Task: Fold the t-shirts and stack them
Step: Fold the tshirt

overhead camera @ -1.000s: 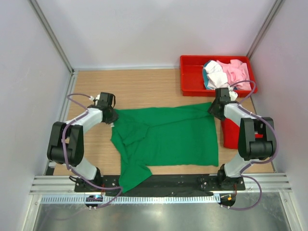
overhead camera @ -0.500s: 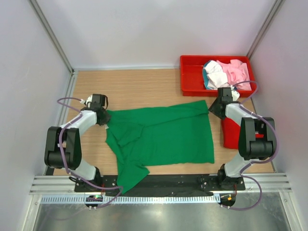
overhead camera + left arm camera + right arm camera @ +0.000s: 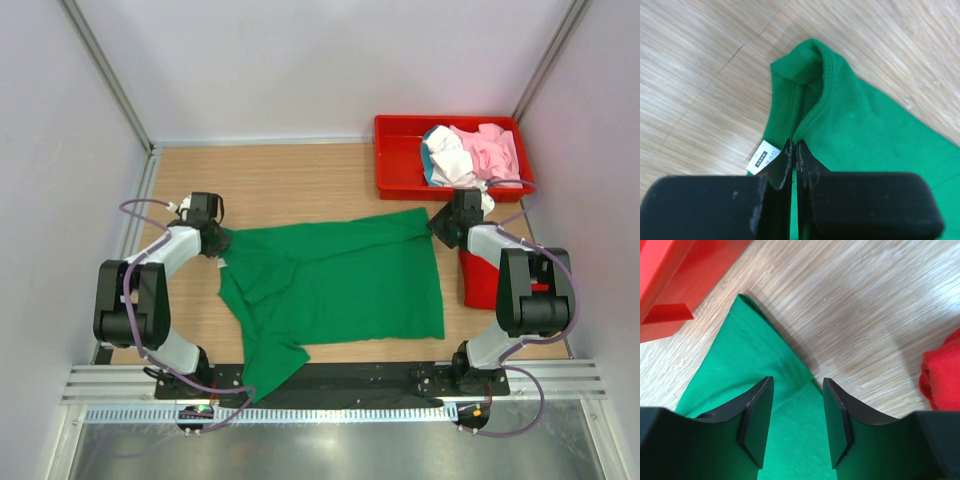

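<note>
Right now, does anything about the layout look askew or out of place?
Yes: the green t-shirt is not lying square. Its near-left corner reaches past the near edge of the table onto the black base rail, and cloth is bunched in folds on its left side.

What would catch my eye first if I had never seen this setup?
A bright green t-shirt lies spread across the middle of the wooden table, with the left pincer shut on its edge near the label and the right pincer open over its far right corner. At the far right stands a red tray heaped with pale shirts.
</note>
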{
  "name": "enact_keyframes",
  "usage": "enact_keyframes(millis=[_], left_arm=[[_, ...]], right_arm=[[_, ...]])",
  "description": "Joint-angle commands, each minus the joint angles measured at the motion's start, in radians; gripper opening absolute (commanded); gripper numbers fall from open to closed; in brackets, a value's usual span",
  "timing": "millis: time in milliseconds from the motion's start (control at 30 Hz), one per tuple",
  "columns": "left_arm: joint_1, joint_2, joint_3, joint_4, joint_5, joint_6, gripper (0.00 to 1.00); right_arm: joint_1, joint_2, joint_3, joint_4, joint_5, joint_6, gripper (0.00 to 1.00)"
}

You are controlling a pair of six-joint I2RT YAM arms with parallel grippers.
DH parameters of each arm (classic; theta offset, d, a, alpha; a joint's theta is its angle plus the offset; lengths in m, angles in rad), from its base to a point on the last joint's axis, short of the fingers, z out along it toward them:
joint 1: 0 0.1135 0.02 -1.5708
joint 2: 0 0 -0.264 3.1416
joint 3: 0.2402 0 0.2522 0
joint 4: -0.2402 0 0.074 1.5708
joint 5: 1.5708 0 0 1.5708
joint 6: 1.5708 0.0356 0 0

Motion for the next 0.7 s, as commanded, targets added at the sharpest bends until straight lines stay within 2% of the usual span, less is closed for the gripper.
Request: enact_keyframes(millis=[0, 167, 300, 467, 667], left_arm=[[0.004, 0.019, 0.049, 0.017, 0.0, 0.022, 0.0], [0.006, 0.019, 0.052, 0.017, -0.005, 0.022, 0.0], [0.004, 0.016, 0.052, 0.017, -0.011, 0.025, 0.0], [0.006, 0.018, 0.054, 0.016, -0.011, 0.029, 0.0], [0.009, 0.012, 0.056, 0.016, -0.014, 0.033, 0.0]], right_arm=[[-0.001, -0.019, -0.021, 0.098, -0.03, 0.05, 0.5], [0.001, 0.023, -0.014, 0.084, -0.019, 0.058, 0.49], [0.001, 0.029, -0.021, 0.099, -0.008, 0.055, 0.41], [0.001, 0.069, -0.008, 0.091, 0.006, 0.032, 0.4], [0.001, 0.08, -0.023, 0.137, 0.021, 0.035, 0.32]])
